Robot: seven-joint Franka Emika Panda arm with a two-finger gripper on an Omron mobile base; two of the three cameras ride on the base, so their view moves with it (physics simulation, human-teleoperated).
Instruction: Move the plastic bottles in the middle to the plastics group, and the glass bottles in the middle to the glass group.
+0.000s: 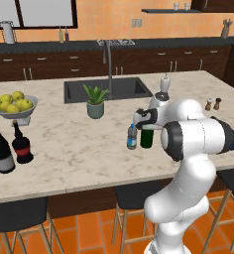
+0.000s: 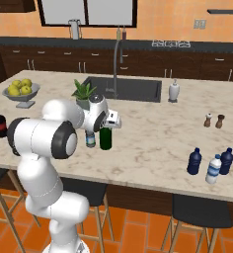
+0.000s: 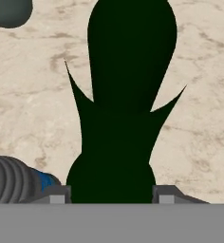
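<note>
Looking along the hand, the claw point(image 3: 111, 194) is seen straddling the upper part of the green glass bottle point(image 3: 128, 95), one grey fingertip point(image 3: 57, 193) at each side of the dark body; whether the pads press the glass cannot be told, so the claw's state is left undetermined. Just beside it, at the lower left of the hand view, the ribbed cap end of the clear plastic bottle point(image 3: 14, 178) with its blue label is visible. From the base views, the green bottle point(image 2: 105, 138) is found upright on the marble table point(image 2: 153, 133), mid-front, with the clear bottle point(image 1: 132, 137) standing close at its side and the claw point(image 1: 147, 118) positioned over the green bottle's upper part. Toward the right end of the table, three blue-toned plastic bottles point(image 2: 212, 165) are grouped. At the left end, the tall red-necked wine bottle point(image 1: 1, 149) and the rounder red-labelled bottle point(image 1: 22, 145) are set together. Farther back, a potted plant point(image 1: 95, 101), a bowl of yellow fruit point(image 1: 16, 105) and the sink point(image 1: 106, 89) are located.
</note>
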